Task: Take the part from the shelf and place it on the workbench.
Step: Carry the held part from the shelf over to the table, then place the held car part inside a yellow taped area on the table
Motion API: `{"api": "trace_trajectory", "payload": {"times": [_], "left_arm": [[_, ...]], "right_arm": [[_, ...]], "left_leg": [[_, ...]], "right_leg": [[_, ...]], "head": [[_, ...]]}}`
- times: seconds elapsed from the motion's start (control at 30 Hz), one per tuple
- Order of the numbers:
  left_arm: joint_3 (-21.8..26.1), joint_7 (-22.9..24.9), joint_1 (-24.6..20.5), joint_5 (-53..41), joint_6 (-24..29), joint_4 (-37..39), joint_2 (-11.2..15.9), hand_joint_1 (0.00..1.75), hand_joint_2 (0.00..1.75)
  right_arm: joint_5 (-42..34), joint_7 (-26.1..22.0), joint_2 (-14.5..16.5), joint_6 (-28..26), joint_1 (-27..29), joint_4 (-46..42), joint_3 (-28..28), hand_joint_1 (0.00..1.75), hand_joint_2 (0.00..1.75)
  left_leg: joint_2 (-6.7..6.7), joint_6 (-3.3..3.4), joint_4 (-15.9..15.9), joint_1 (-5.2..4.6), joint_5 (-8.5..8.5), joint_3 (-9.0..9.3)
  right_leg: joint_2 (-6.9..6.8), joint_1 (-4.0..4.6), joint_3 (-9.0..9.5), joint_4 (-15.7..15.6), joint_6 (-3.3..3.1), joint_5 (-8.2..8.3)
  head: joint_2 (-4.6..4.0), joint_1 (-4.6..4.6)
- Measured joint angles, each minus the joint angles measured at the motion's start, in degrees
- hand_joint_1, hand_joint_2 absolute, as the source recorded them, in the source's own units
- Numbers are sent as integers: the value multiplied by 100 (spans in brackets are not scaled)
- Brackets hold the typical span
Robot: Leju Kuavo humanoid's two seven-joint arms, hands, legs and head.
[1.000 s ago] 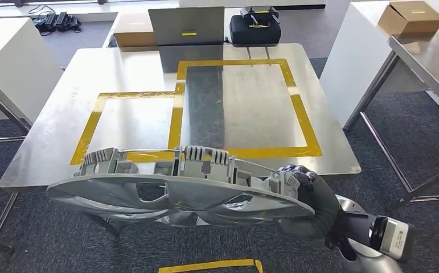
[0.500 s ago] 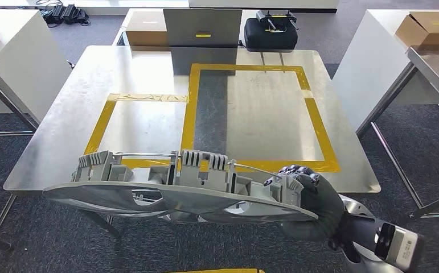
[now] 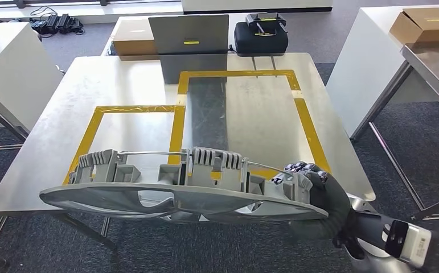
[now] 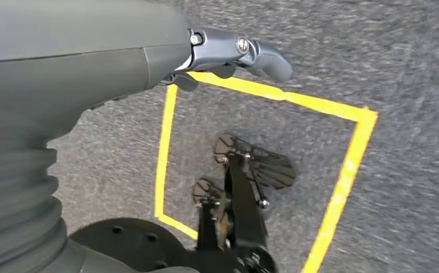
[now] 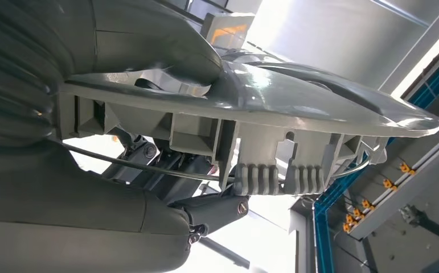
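A large grey plastic part (image 3: 183, 196) is seen carried flat and roughly level, long and curved like a shallow blade with a smooth lower rim; ribbed blocks, box-like housings and a thin wire are borne along its upper side; one end is gripped by the right robot hand (image 3: 314, 196); it is held above the near edge of the steel surface (image 3: 52, 142), which is marked with yellow tape.

A: Any lettering to call out here?

B: Nothing readable. There's a small yellow label (image 3: 191, 41) on the grey panel (image 3: 188, 34) at the upper middle of the frame, but its print is too small to make out.

A: And the cardboard box (image 3: 423, 25) at upper right?

B: No legible marking there.
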Motion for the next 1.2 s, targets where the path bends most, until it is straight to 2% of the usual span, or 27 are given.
{"api": "trace_trajectory", "payload": {"times": [0.03, 0.07, 0.1, 0.2, 0.23, 0.27, 0.33, 0.37, 0.4, 0.43, 0.5, 0.53, 0.57, 0.63, 0.67, 0.73, 0.77, 0.83, 0.87, 0.9, 0.93, 1.0, 1.03, 1.07, 1.1, 1.13, 1.2], "left_arm": [[-1, 1, -5, 0, 2, 0, 3, 0, 175], [-1, 1, -4, 0, 4, 1, 4, 0, 175], [0, 2, 1, 0, 6, 1, 3, 0, 175], [1, 2, 22, 0, 16, -1, -8, 0, 175], [1, 1, 18, 0, 21, -1, -13, 0, 175], [0, 1, 15, 1, 26, -2, -15, 0, 175], [-1, 0, 15, 2, 38, -2, -16, 0, 175], [-1, 0, 21, 3, 43, -1, -16, 0, 175], [-1, 0, 28, 4, 46, -1, -20, 0, 175], [-1, 0, 32, 6, 49, 0, -25, 0, 175], [0, 0, 32, 22, 51, 1, -45, 0, 175], [0, 0, 25, 38, 52, 1, -54, 0, 175], [0, 0, 18, 57, 53, 1, -62, 0, 175], [1, 0, 14, 85, 54, 1, -74, 0, 175], [2, 0, 16, 92, 54, 1, -78, 0, 175], [3, 0, 13, 97, 54, 2, -88, 0, 175], [4, 0, 6, 99, 55, 2, -93, 0, 175], [4, 0, 8, 105, 58, 3, -100, 0, 175], [5, 0, 18, 107, 62, 2, -100, 0, 175], [7, 0, 30, 109, 65, 2, -99, 0, 175], [9, 0, 38, 114, 70, 1, -98, 0, 175], [14, 0, 44, 141, 84, 1, -97, 0, 175], [19, -1, 41, 163, 93, 2, -98, 0, 175], [26, -4, 37, 183, 101, 2, -102, 0, 175], [37, -9, 39, 198, 107, 2, -105, 0, 175], [48, -13, 43, 205, 109, 1, -112, 0, 175], [75, -19, 55, 208, 113, 1, -121, 0, 175]], "right_arm": [[-4, -2, 0, 1, -2, 1, 1, 175, 175], [-7, -2, 0, 3, -3, 3, 1, 175, 175], [-7, -2, 0, 6, -3, 4, 2, 175, 175], [2, -10, 1, 10, -19, 4, 4, 175, 175], [4, -16, 1, 10, -40, 4, 5, 175, 175], [6, -20, 2, 10, -59, 4, 7, 175, 175], [6, -21, 2, 10, -79, 6, 8, 175, 175], [7, -14, 2, 11, -78, 8, 8, 175, 175], [7, -7, 2, 14, -78, 9, 8, 175, 175], [5, 2, 2, 19, -83, 10, 8, 175, 175], [1, 15, 2, 34, -105, 11, 10, 175, 175], [-4, 18, 3, 43, -123, 12, 16, 175, 175], [-10, 21, 3, 51, -144, 13, 26, 175, 175], [-17, 38, 4, 61, -178, 16, 54, 175, 175], [-17, 54, 8, 62, -189, 17, 68, 175, 175], [-20, 87, 24, 64, -224, 19, 97, 175, 175], [-24, 100, 38, 67, -244, 19, 113, 175, 175], [-35, 118, 61, 71, -269, 24, 144, 175, 175], [-40, 129, 67, 72, -272, 29, 157, 175, 175], [-45, 139, 69, 72, -273, 34, 168, 175, 175], [-50, 151, 70, 68, -279, 38, 178, 175, 175], [-40, 168, 69, 29, -305, 39, 200, 175, 175], [-16, 170, 68, -18, -323, 39, 213, 175, 175], [15, 167, 65, -78, -342, 38, 224, 175, 175], [53, 162, 58, -145, -358, 38, 233, 175, 175], [82, 155, 43, -202, -375, 37, 236, 175, 175], [143, 147, -2, -289, -415, 36, 219, 175, 175]], "left_leg": [[12, 36, -226, -9, 46, 83], [19, 78, -318, -17, 32, 114], [21, 127, -332, -24, -16, 116], [6, 254, -349, 0, 5, 226], [1, 281, -355, 7, -8, 265], [-1, 301, -359, 8, -29, 286], [-7, 316, -359, 7, -82, 324], [-11, 312, -359, 7, -114, 356], [-17, 305, -359, 7, -151, 402], [-23, 295, -359, 6, -192, 462], [-32, 269, -363, 6, -275, 571], [-35, 244, -367, 4, -309, 603], [-35, 212, -387, 4, -334, 615], [-31, 121, -379, -4, -320, 658], [-26, 81, -357, -4, -326, 677], [-18, 32, -97, -5, -418, 602], [-15, 20, 184, -1, -539, 446], [-13, -15, 891, 3, -831, 1], [-13, -24, 1123, 3, -911, -185], [-13, -36, 1172, 4, -874, -287], [-12, -47, 1005, 7, -704, -287], [-8, -66, 262, 12, -163, -78], [-3, -38, -63, 8, -26, 20], [3, 6, -265, 2, 56, 89], [8, 62, -329, -3, 62, 112], [11, 99, -335, -4, 62, 118], [7, 120, -336, 1, 143, 128]], "right_leg": [[-3, 5, 23, 1, 32, -36], [-6, 13, 39, 6, 68, -61], [-4, 23, 51, 24, 104, -72], [3, 15, 25, 219, 201, -140], [5, 3, -93, 435, 230, -224], [7, -8, -289, 760, 260, -351], [8, -21, -798, 1485, 303, -629], [8, -24, -993, 1695, 311, -664], [8, -25, -1084, 1695, 304, -569], [8, -23, -1058, 1471, 283, -340], [6, -2, -804, 673, 209, 214], [1, 19, -698, 360, 177, 311], [-2, 41, -640, 175, 143, 328], [-2, 59, -600, 68, 75, 269], [-3, 46, -554, 35, 38, 325], [-11, 11, -452, 3, -24, 356], [-17, 5, -410, -1, -44, 343], [-18, 11, -350, 0, -71, 279], [-16, 13, -314, 2, -73, 246], [-13, 12, -272, 4, -69, 215], [-10, 8, -222, 6, -60, 183], [-6, -1, -113, 16, -22, 109], [-2, 1, -77, 26, 7, 72], [0, 6, -61, 34, 41, 36], [2, 16, -52, 41, 72, 7], [3, 28, -55, 48, 60, -10], [1, 46, -44, 46, -14, -22]], "head": [[0, -4], [0, -9], [0, -10], [0, -1], [0, 9], [0, 19], [0, 36], [0, 39], [0, 45], [0, 53], [0, 68], [0, 77], [0, 83], [0, 89], [0, 89], [-1, 71], [-1, 56], [-1, 27], [-1, 22], [-1, 18], [0, 15], [0, 9], [0, 4], [0, 1], [0, -1], [0, -1], [0, 13]]}}
